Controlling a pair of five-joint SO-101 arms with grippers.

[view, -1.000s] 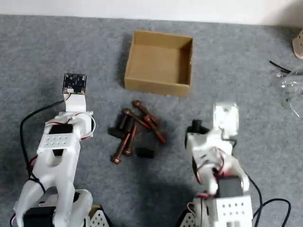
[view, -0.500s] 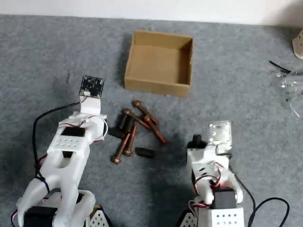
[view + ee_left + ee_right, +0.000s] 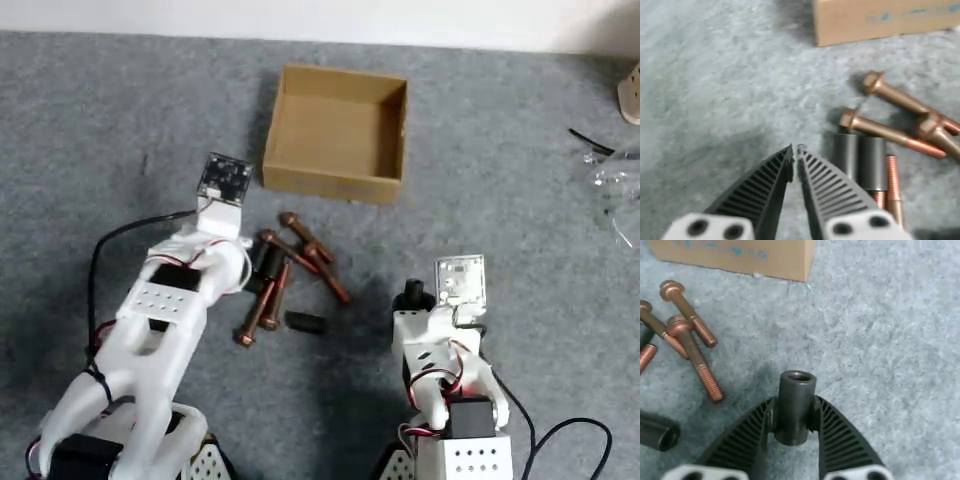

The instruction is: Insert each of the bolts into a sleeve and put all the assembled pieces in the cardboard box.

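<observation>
From above, the box [image 3: 334, 183] stands open at the far side of the grey carpet [image 3: 120, 100], its bare cardboard floor showing. Near its front wall five copper bolts [image 3: 305, 238] lie in a loose crossed heap. Two black sleeves [image 3: 265, 262] lie side by side among them, and a lone sleeve [image 3: 305, 322] lies just beside the heap. The left arm [image 3: 165, 310] leans over the heap's edge. The right arm [image 3: 440, 360] stands apart with a held sleeve [image 3: 413, 293] at its tip. In the left wrist view, the left claw [image 3: 795, 150] is all but closed, tips nearly touching and gripping nothing, just beside the two sleeves. Blue print on the box wall is too blurred to read. In the right wrist view, the right claw [image 3: 793, 406] clamps the held sleeve upright, bore upward, with three bolts lying near.
</observation>
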